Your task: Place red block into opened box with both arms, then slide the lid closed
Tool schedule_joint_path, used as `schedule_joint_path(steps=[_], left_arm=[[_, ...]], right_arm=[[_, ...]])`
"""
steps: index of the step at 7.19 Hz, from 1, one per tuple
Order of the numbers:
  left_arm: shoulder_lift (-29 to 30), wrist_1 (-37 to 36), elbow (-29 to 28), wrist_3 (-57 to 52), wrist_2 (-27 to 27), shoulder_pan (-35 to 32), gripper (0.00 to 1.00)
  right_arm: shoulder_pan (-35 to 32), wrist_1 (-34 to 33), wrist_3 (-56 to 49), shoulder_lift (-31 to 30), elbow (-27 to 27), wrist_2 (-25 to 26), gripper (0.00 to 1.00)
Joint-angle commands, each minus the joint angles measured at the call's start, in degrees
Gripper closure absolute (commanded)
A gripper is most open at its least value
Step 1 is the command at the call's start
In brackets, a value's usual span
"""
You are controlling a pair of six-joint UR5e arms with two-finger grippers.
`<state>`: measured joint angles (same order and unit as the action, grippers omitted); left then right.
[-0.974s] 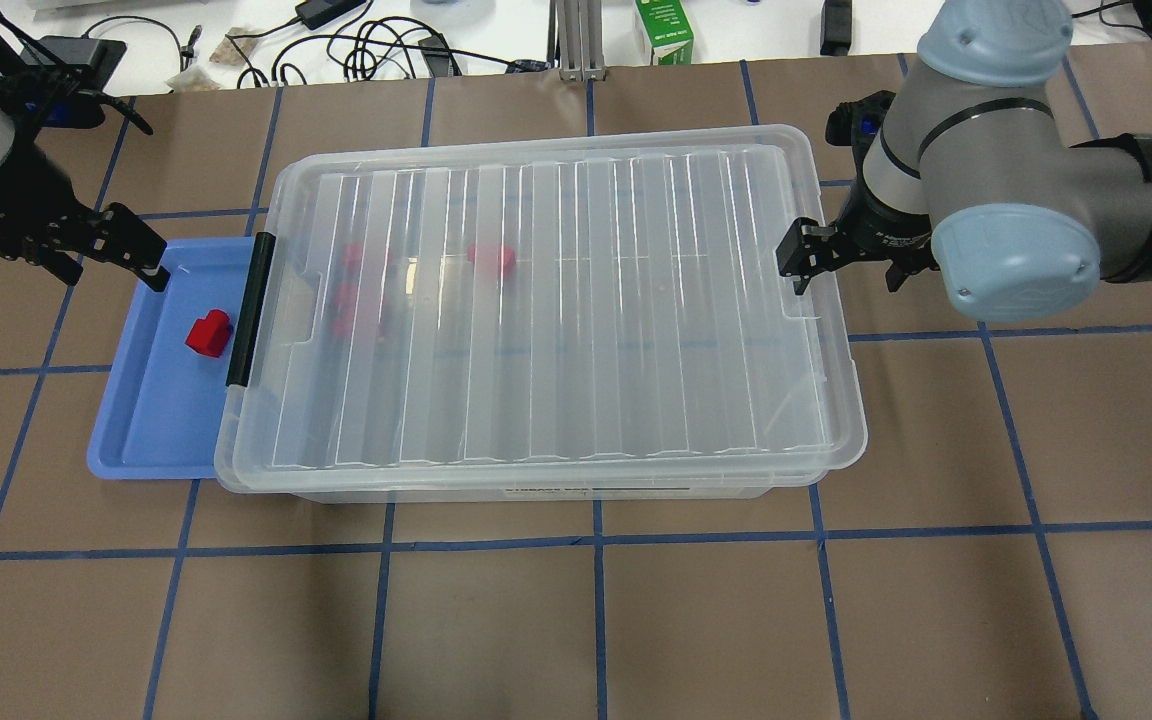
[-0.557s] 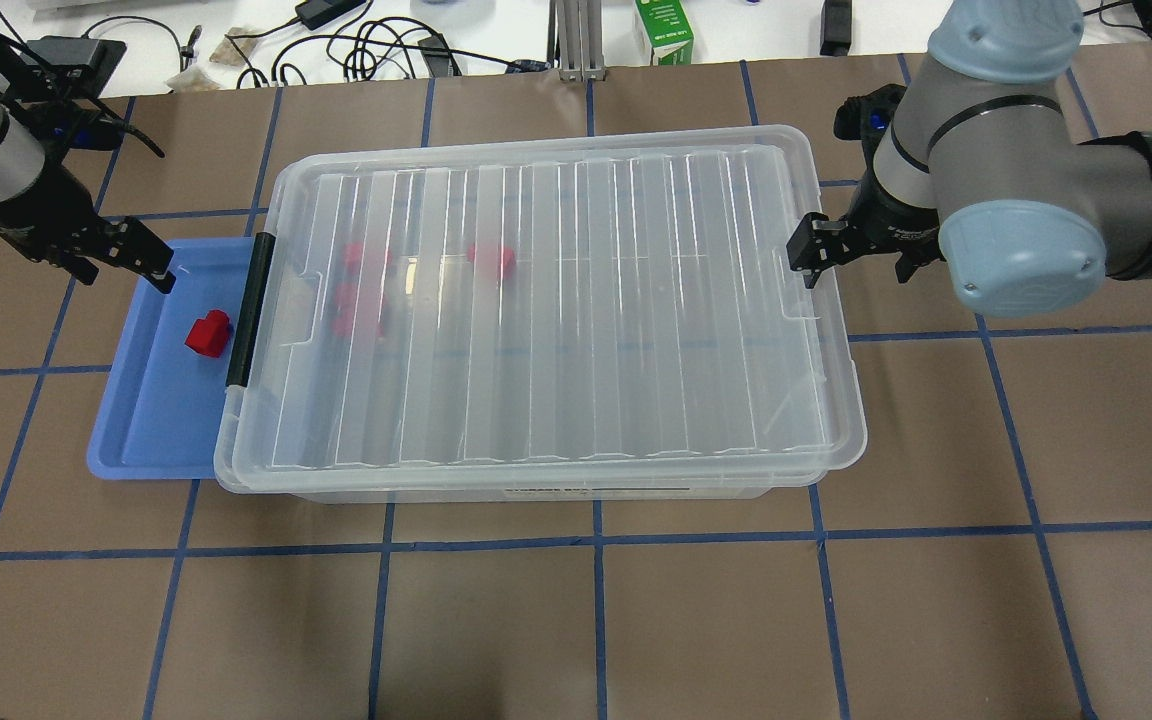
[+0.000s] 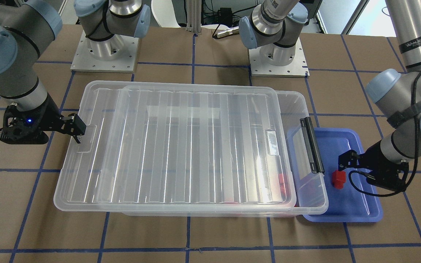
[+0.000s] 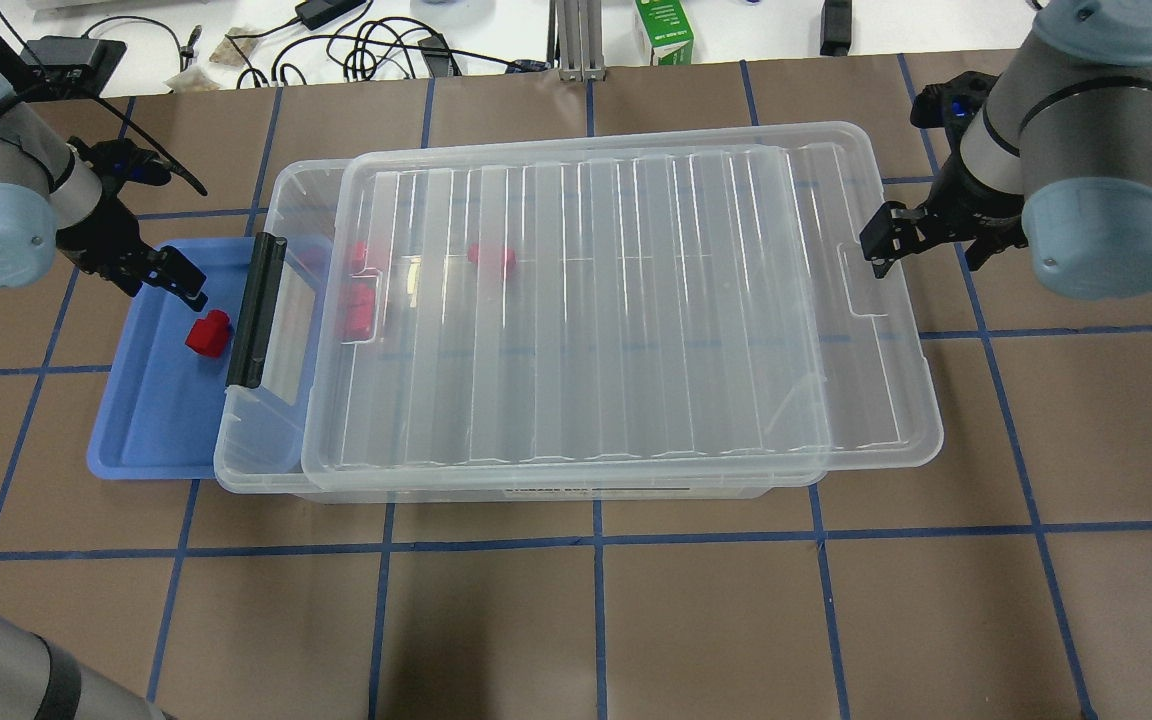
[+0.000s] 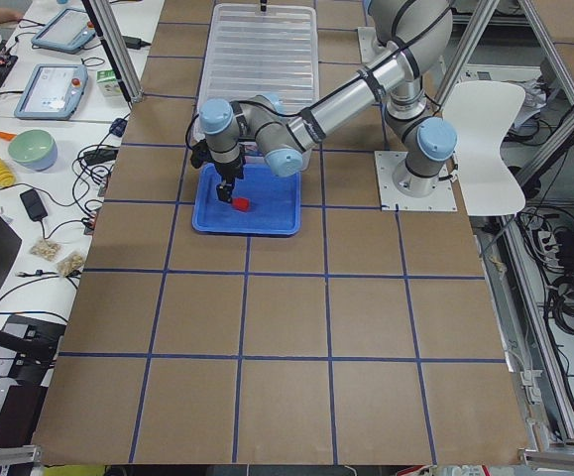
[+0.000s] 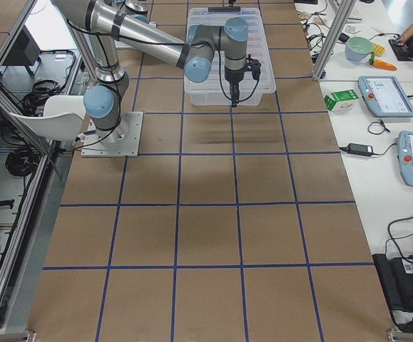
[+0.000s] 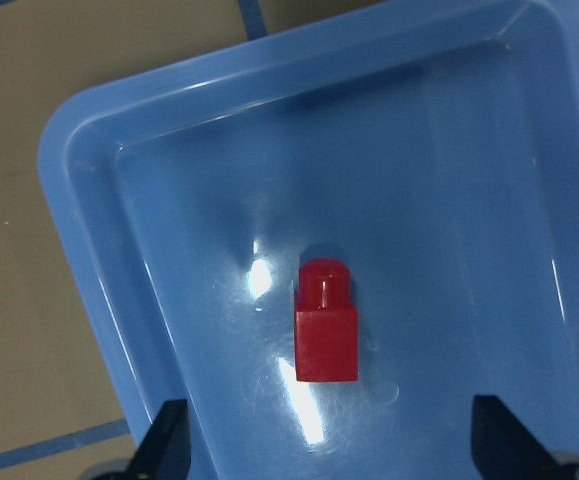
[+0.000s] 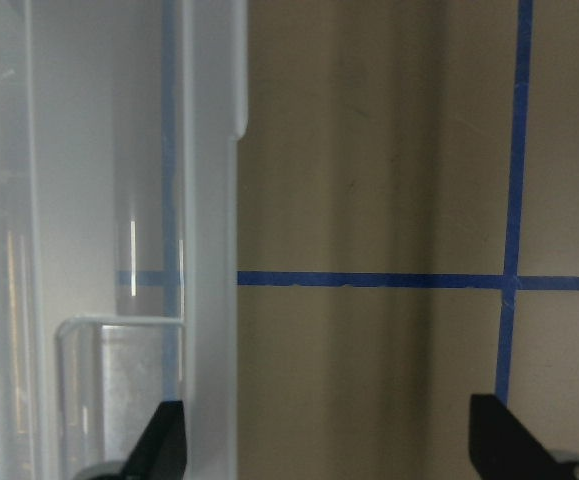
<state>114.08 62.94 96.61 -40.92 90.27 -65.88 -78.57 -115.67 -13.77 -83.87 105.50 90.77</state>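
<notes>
The lid covers most of the box, leaving only a narrow open strip at the end beside the blue tray. The black handle stands along that end's rim, between tray and opening. Bare tray floor surrounds the red block, enough for jaws on either side.

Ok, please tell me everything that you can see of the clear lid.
The lid is a large clear ribbed plastic sheet with rounded corners and small latch notches. It lies flat on the box, offset toward the robot's right: it overhangs that end and leaves the end by the black handle uncovered. Red blocks show blurred through it. The open right gripper straddles its overhanging edge; contact cannot be told.
</notes>
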Motion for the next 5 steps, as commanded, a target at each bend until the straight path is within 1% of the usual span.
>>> schedule_joint_path(steps=[1,2,3,4,5], left_arm=[[4.2,-0.9,0.1,-0.6,-0.2,0.0,0.00],[5.1,-0.9,0.1,-1.6,-0.1,0.1,0.00],[5.7,-0.9,0.2,-2.2,0.2,0.1,0.00],[6.4,-0.6,0.2,-2.1,0.3,0.3,0.04],[6.9,-0.5,0.2,-2.1,0.6,0.3,0.50]], right_arm=[[4.0,0.1,-6.3,-0.2,0.0,0.8,0.00],[4.9,0.0,-9.3,-0.2,0.0,1.9,0.00],[6.1,-0.1,-11.3,-0.2,0.0,2.0,0.00],[8.4,0.0,-11.9,-0.2,-0.3,1.6,0.00],[10.2,0.1,-13.7,-0.2,-0.9,1.6,0.00]])
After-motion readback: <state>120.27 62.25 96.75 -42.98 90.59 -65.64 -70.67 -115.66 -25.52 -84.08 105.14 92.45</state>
